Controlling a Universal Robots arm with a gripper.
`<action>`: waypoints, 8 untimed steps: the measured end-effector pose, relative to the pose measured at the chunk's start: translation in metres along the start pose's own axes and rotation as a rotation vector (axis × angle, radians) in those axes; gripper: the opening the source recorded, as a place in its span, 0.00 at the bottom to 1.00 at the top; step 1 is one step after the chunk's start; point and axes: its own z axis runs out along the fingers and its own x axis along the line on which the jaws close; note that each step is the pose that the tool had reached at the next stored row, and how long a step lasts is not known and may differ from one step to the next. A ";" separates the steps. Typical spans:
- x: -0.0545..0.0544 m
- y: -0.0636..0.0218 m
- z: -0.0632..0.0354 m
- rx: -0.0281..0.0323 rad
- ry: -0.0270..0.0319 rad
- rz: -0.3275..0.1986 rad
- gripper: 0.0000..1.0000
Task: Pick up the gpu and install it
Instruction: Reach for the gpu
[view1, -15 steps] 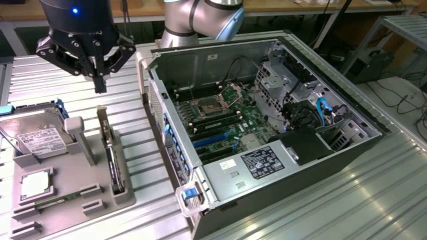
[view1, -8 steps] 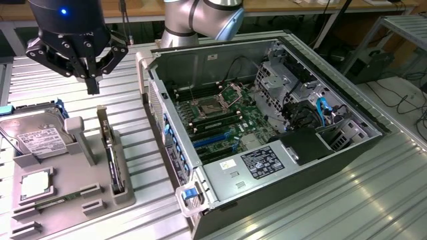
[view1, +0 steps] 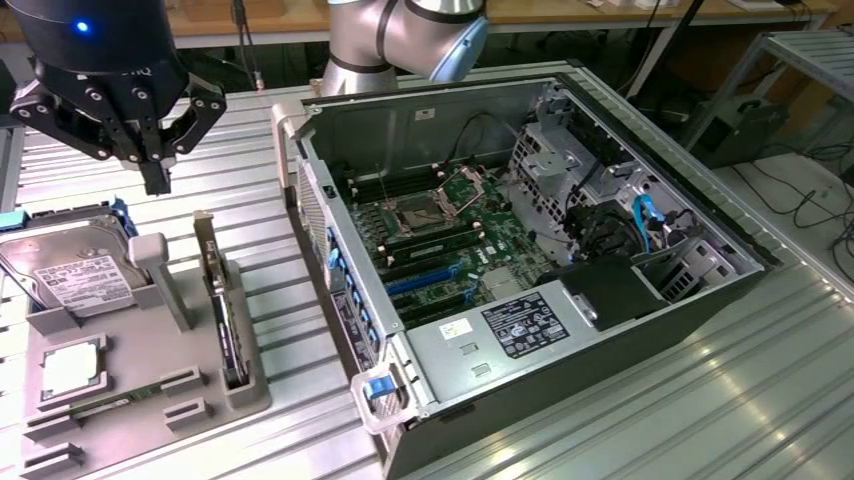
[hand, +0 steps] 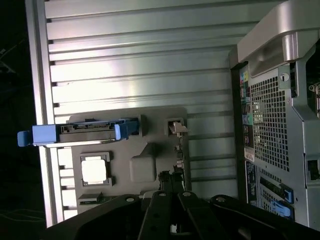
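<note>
The gpu (view1: 223, 305) stands on edge in a slot of the grey holder tray (view1: 147, 385), its pale bracket strip (view1: 204, 235) pointing to the far end. My gripper (view1: 156, 172) hangs above and behind the tray, a short way from the card's bracket end, its fingers drawn together on nothing. In the wrist view the gripper (hand: 170, 205) looks down on the tray, and the gpu (hand: 177, 150) appears as a thin edge just ahead of the fingers. The open computer case (view1: 534, 250) lies at the exterior view's right of the tray, motherboard slots (view1: 427, 280) exposed.
A silver hard drive (view1: 74, 280) in a blue caddy leans in the tray beside the gpu. A processor chip (view1: 70, 368) lies in a tray pocket. The case's wall (view1: 314, 210) rises close to the tray. Ribbed metal table (view1: 254, 180) runs between them.
</note>
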 end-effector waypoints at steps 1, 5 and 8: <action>0.000 0.0000 0.0000 0.0000 -0.0001 0.000 0.11; 0.000 0.0000 0.0000 0.0000 0.0000 0.000 0.11; 0.000 0.0000 0.0000 0.0000 0.0000 0.000 0.11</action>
